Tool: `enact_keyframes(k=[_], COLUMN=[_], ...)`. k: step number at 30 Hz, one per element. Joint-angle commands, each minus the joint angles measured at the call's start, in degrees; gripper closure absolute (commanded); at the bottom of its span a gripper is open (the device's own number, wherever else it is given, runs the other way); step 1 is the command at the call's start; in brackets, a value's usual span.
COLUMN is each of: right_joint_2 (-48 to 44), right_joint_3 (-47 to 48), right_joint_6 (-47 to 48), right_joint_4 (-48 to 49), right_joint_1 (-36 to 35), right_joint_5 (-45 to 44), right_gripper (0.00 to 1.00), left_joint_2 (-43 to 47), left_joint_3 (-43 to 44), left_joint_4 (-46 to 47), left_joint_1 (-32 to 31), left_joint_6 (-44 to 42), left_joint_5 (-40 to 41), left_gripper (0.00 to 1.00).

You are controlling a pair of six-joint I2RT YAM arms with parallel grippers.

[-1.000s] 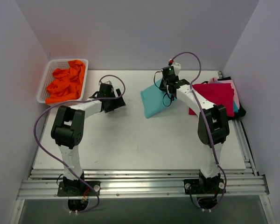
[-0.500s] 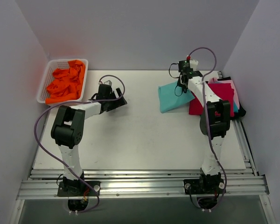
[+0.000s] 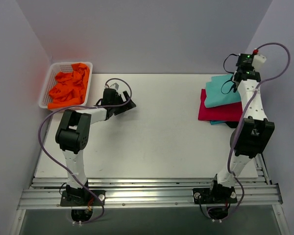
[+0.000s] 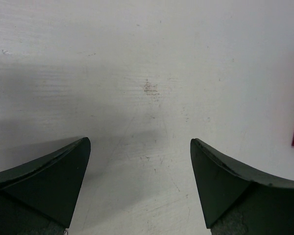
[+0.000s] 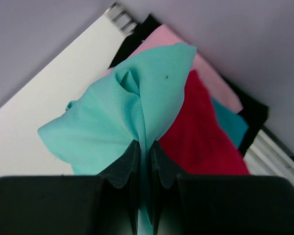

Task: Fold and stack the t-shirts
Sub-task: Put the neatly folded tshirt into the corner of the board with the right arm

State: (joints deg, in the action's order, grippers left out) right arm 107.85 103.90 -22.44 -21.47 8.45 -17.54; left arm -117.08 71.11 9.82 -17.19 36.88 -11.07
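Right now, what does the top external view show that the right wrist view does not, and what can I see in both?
Only the top external view shows the white plastic basket of crumpled orange t-shirts at far left, and the left arm. Only the right wrist view shows the black right fingers shut on the folded teal t-shirt, and a pale pink shirt in the pile. Both show that teal t-shirt lying over the crimson t-shirt at the edge of the white table.
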Motion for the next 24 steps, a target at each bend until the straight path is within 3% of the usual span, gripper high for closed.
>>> enact_keyframes(k=[1, 10, 14, 24], right_joint_2=[-0.1, 7.6, 9.5, 2.3], right_joint_3=[-1.7, -8.3, -11.8, -10.6], right_joint_6=[-0.2, -2.7, -4.6, -6.0], right_joint_4=[0.8, 4.3, 5.2, 1.3], right_joint_1=[3.8, 8.3, 8.3, 5.4], right_joint_5=[0.2, 5.0, 2.7, -7.3], right_gripper=[1.00, 0.98, 0.00, 0.00], left_joint_2=[-2.8, -0.3, 0.0, -0.1], left_joint_3=[-1.9, -2.7, -3.3, -3.3], left_joint_4=[-3.3, -3.4, -3.3, -3.1], left_joint_1=[0.1, 0.1, 0.1, -0.2], left_joint_6=[0.2, 0.1, 0.1, 0.2], left_joint_5=[-1.8, -2.0, -1.8, -1.9], left_gripper=[0.06, 0.06, 0.06, 0.06])
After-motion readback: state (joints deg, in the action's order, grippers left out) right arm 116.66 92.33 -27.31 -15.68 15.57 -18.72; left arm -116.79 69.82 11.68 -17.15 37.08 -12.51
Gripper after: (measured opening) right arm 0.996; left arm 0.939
